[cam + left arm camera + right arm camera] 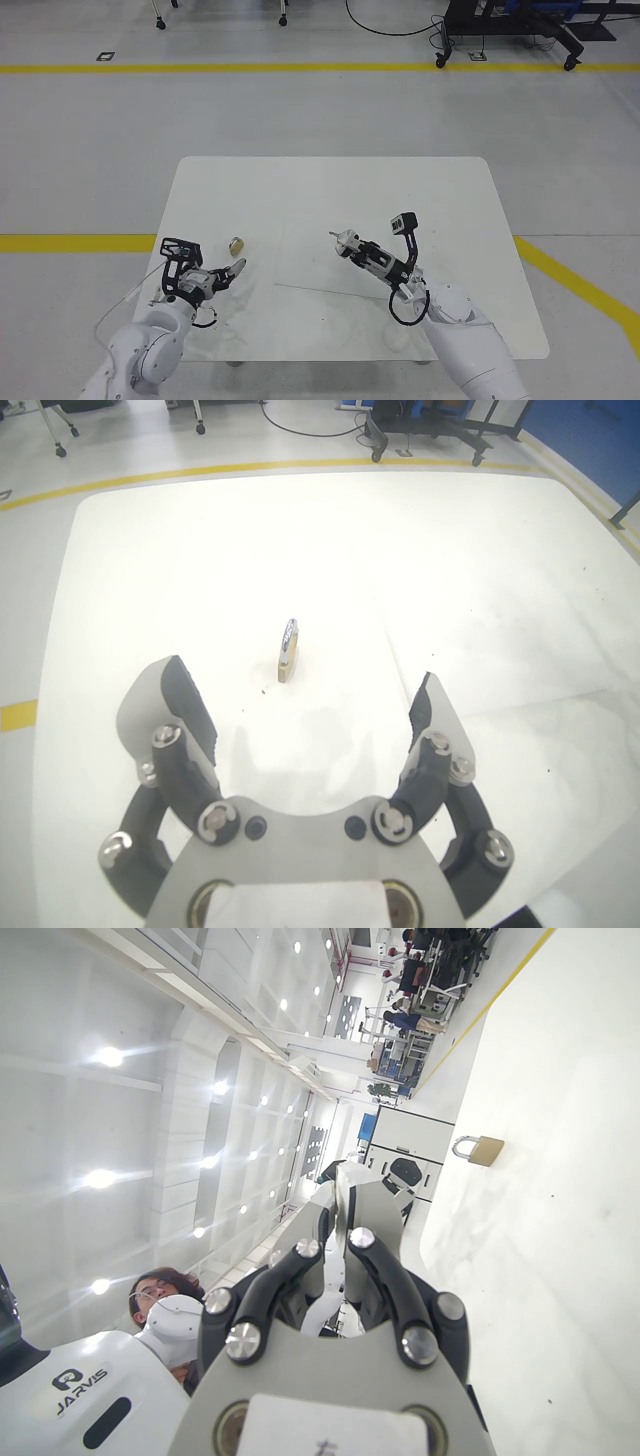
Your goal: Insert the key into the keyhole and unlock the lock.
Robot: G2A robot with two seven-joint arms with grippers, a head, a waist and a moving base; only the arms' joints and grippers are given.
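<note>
We find the left gripper point(301, 674) spread wide with nothing between its fingers point(192, 705), held low over the table point(330, 190). The lock point(288, 650) sits just ahead of it, in line with the gap and clear of both fingers; from the wrist we see it edge-on, brass body nearer and shackle farther.

The right gripper point(342, 1178) has its fingers pressed together. In the top view a small pale item shows at its tips, but we cannot confirm that it is the key. This gripper is raised above the table and turned on its side. The lock lies well ahead of it, toward the left gripper, with bare white tabletop between them.
</note>
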